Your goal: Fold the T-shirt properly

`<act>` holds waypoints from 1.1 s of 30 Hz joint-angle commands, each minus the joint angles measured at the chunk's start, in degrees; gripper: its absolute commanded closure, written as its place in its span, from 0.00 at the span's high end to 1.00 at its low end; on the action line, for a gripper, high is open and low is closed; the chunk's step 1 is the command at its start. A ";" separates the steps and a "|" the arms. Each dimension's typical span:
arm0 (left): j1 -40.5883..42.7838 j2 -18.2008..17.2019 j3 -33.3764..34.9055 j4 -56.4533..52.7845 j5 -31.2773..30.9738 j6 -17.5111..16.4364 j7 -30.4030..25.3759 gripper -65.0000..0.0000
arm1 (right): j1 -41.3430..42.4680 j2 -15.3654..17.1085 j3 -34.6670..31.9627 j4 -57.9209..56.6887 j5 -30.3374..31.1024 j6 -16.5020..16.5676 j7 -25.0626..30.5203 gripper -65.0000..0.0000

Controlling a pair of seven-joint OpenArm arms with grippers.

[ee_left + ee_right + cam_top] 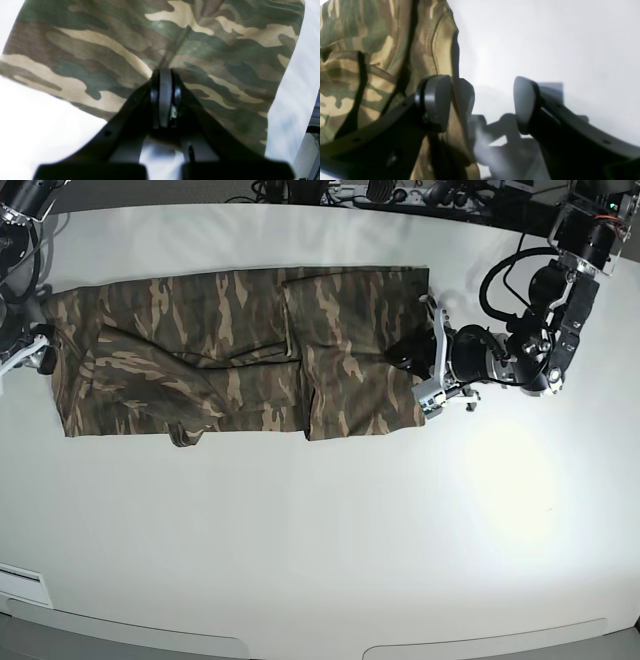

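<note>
**Limp camouflage cloth, one end pinched and the other let go**

The T-shirt (240, 355) lies spread in a long band across the far half of the white table (320, 530), already doubled over lengthwise, with loose ridges and a drooping tuck along its near edge. It looks light, soft and entirely without stiffness (it will sag, drag and wrinkle wherever it is not supported), so any lift probably wants two holds at matching corners or along a hem, where the doubled seam gives the pads something firmer to bite.

The left gripper (165, 75) has its jaws pressed together on the cloth at one end of the band, the fabric fanning out beyond the tips. The right gripper (480, 105) stands wide apart at the opposite end; one pad sits against a stitched edge of the shirt, the other over bare table, nothing clamped between them.

The tabletop is smooth, matte white and brightly lit, likely offering little friction against sliding cloth. Beyond its far edge sit cables and dark equipment, too small to identify.
</note>
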 commanded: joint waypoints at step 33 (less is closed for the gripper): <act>-1.27 -1.57 -0.11 -0.52 2.60 3.87 7.58 0.00 | 1.84 2.73 -9.18 -19.26 45.16 12.34 -27.07 0.62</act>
